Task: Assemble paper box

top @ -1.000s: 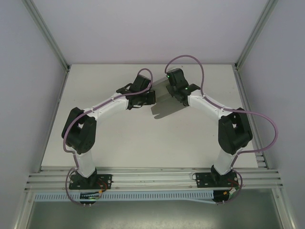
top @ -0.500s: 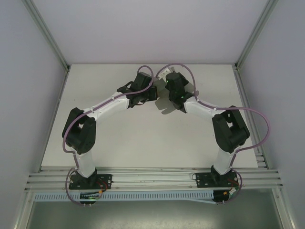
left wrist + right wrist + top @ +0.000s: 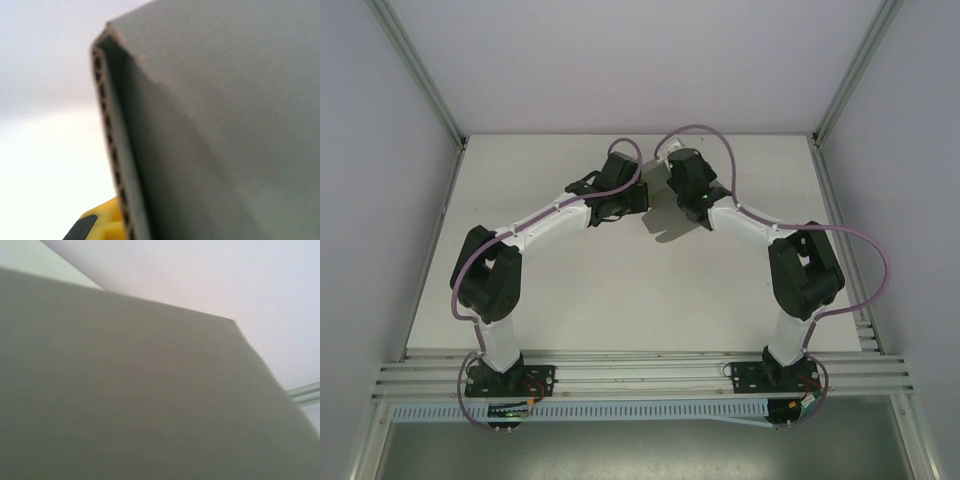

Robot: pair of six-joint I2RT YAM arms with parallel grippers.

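- Here the box [image 3: 225, 125] hangs above the table [image 3: 570, 290], toward its 12 o'clock edge, with a fluted cut edge showing.
- Left gripper [image 3: 642, 200], at the box's 9 o'clock, is clenched, seemingly on the box.
- Right gripper [image 3: 675, 180], at its 3 o'clock, is clenched on it too.

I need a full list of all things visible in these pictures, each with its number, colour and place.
paper box: one, grey, between the two pincers, over the far middle of the table.
table: one, white, under the arms.
frame rails: several, silver, along the near edge.
left pincer's finger: one, yellow, beside the box's edge, left wrist view.
cables: two, purple, one along each arm.
left pincer: one, black, shut on the paper box.
right pincer: one, black, shut on the paper box.
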